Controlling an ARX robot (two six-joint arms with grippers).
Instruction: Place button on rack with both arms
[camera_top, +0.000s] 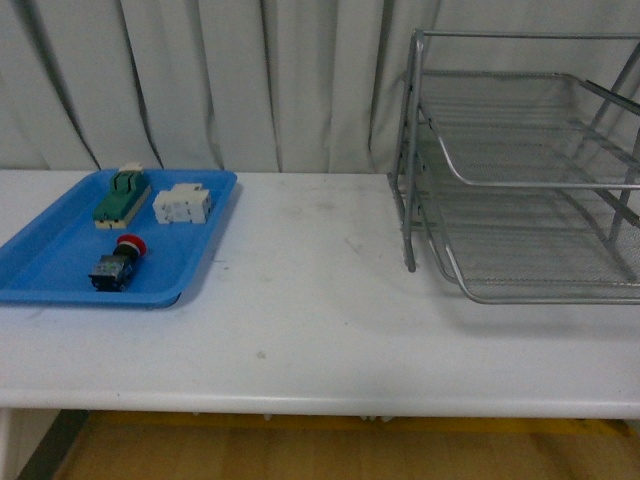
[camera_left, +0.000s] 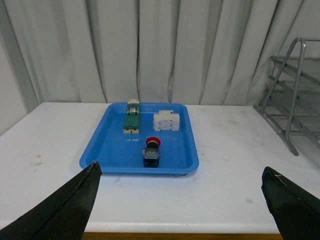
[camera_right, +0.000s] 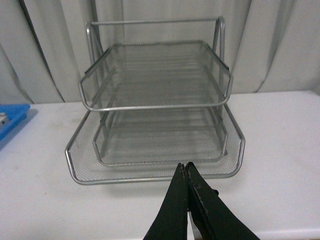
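While the left gripper (camera_left: 181, 170) hangs wide open and empty above the white table (camera_top: 320, 290), the right gripper (camera_right: 184, 168) is pinched together on nothing, just in front of the rack (camera_right: 155, 100). Out ahead of the left one, the button (camera_top: 118, 263) lies in the blue tray (camera_top: 45, 250), red cap toward the green-and-cream block (camera_top: 122, 196) and the white block (camera_top: 182, 205).

Bench (camera_top: 320, 300) middle: left bare between blue tray (camera_top: 40, 285) and rack (camera_top: 520, 200).
Around button (camera_top: 117, 262): tray floor is seen open at both sides; green block (camera_top: 122, 197) and white block (camera_top: 182, 205) are set behind, apart.
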